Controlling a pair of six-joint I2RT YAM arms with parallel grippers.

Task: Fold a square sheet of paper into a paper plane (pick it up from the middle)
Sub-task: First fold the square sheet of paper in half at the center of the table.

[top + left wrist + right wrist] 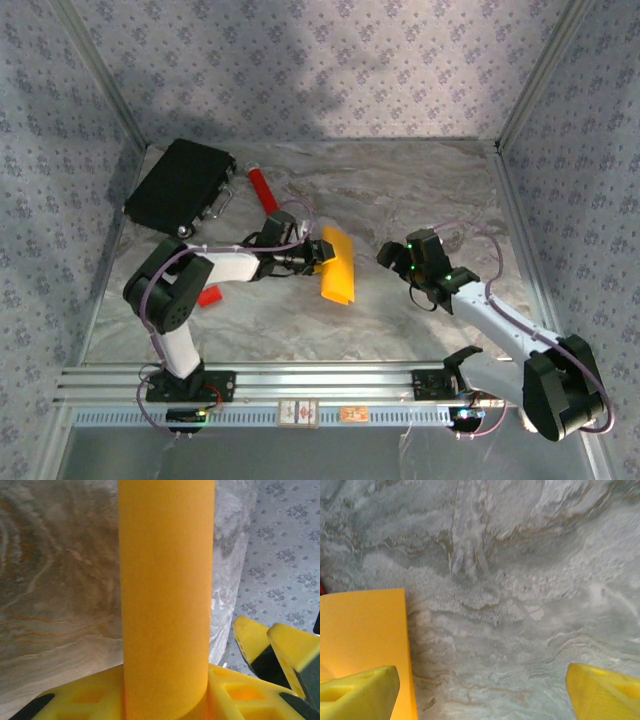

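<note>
left jaws clamp the one folded sheet of paper (338, 265); right jaws stand wide apart.

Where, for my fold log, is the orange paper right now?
Top view: the orange paper is near the middle of the table, gripped on its left side by the left gripper, with the open right gripper to its right.

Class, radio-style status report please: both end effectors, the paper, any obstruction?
Left end effector clamps orange paper. Right end effector open, empty, right of it. Red cylinder, black case well apart.
</note>
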